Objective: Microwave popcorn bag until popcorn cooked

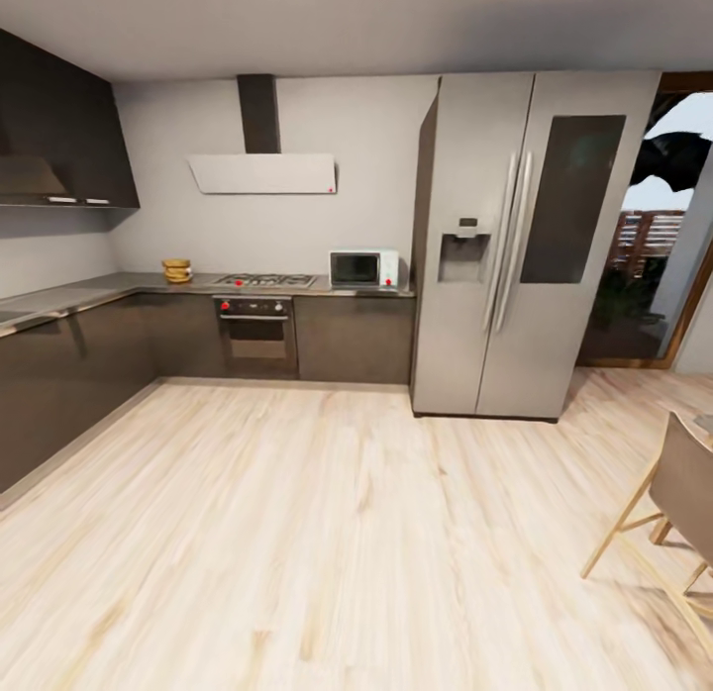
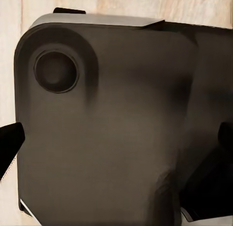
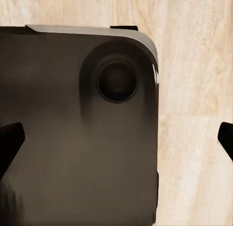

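The popcorn bag (image 1: 177,270) is seen in the head view as a small tan ridged sack standing upright on the bench (image 1: 89,291), at the far wall, just to the left of the gas hob (image 1: 265,280). Further right, past the hob and on the same grey slab, the microwave (image 1: 363,268) stands with its dark door closed, close beside the tall steel refrigerator (image 1: 520,246). A wide stretch of pale wooden floor (image 1: 327,533) lies between the robot and that wall, so the bag is judged to be well out of reach — ahead and somewhat to the left, which would favour the left arm once the base has been driven closer. The bag's long axis is vertical, its rolled rim uppermost.

In the left wrist view, the left end effector (image 2: 116,141) is pointed down at a dark rounded part of the robot's own body (image 2: 107,138), with floor boards at the margins; its 2 dark fingertips sit at opposite edges of the picture, so it is taken to be released and holding nothing. The right wrist view gives the same for the right end effector (image 3: 116,141) — fingertips wide apart, nothing between them but dark housing and floor. The kitchen layout is supplied by the head view alone; the spread of the fingers is supplied by the wrist views.
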### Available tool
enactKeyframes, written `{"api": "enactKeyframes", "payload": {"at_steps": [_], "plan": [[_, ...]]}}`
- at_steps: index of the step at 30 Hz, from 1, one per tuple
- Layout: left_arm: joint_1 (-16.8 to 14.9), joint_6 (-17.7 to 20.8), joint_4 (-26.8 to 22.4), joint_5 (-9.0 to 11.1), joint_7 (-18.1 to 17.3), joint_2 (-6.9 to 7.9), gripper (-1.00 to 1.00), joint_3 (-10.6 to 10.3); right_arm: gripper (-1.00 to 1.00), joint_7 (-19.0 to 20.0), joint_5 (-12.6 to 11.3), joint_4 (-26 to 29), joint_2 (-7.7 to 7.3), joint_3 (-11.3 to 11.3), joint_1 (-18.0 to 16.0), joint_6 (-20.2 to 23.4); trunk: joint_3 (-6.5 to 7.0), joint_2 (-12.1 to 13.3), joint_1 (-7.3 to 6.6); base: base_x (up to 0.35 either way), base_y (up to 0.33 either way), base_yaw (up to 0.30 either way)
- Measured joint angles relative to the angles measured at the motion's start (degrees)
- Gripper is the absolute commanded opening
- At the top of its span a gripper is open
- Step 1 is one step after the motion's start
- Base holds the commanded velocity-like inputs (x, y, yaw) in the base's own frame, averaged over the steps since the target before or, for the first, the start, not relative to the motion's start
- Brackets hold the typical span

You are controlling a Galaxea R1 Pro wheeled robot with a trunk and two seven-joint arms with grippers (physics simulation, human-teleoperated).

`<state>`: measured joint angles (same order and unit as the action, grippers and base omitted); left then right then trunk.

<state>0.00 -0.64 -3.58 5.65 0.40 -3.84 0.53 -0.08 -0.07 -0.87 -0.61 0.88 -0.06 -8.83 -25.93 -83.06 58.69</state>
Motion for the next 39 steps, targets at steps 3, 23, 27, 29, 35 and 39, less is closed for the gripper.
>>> {"api": "enactKeyframes", "payload": {"at_steps": [3, 23, 27, 29, 35, 39], "plan": [[0.00, 0.02, 0.00, 0.00, 0.00, 0.00, 1.00, 0.00, 1.00, 0.00, 0.05, 0.00, 0.00, -0.01, 0.00, 0.00, 0.00, 0.00, 0.00, 0.319, 0.000, 0.000], [0.00, 0.00, 0.00, -0.07, 0.00, -0.02, 1.00, 0.07, 1.00, 0.00, 0.03, 0.00, 0.00, -0.01, 0.00, 0.00, 0.00, 0.00, 0.00, 0.319, 0.000, 0.000], [0.00, 0.00, 0.00, -0.08, 0.00, -0.02, 1.00, 0.08, 1.00, 0.00, 0.02, 0.00, 0.00, 0.00, 0.00, 0.00, 0.00, 0.00, 0.00, 0.319, 0.000, 0.000], [0.00, 0.00, 0.00, -0.04, 0.00, -0.02, 1.00, 0.08, 1.00, 0.00, 0.03, 0.00, -0.02, 0.00, 0.00, 0.00, 0.00, 0.00, 0.00, 0.319, 0.000, 0.000], [0.00, 0.01, 0.00, -0.08, 0.00, -0.02, 1.00, 0.08, 1.00, 0.00, 0.02, 0.00, 0.00, 0.00, 0.00, 0.00, 0.00, 0.00, 0.00, 0.319, 0.000, 0.000], [0.00, 0.00, 0.00, -0.08, 0.00, -0.02, 1.00, 0.07, 1.00, 0.00, 0.03, 0.00, 0.00, 0.00, 0.00, 0.00, 0.00, 0.00, 0.00, 0.319, 0.000, 0.000]]}}
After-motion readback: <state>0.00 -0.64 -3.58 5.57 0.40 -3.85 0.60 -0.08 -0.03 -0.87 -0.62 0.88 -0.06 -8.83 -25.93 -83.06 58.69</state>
